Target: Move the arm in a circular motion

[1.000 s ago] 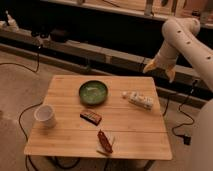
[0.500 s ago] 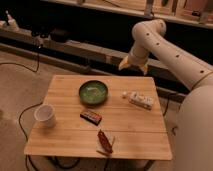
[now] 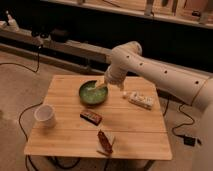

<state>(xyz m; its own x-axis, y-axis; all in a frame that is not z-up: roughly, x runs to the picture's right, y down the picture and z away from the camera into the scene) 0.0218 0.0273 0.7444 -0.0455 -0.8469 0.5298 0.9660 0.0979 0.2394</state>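
Arm (image 3: 150,70) extended over the wooden surface (image 3: 65,95).
Gripper (image 3: 100,84) hung above the right rim of the green bowl (image 3: 89,95); it was open.

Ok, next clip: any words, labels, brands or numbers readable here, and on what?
Nothing can be read.
Pale packet: print too blurred.
Dark bar: too blurred.
Red-and-white wrapper: too blurred.
Cup, bowl: no markings visible.
Arm: only dark dots, no text.
Hand, over the bowl's far edge: no label visible.
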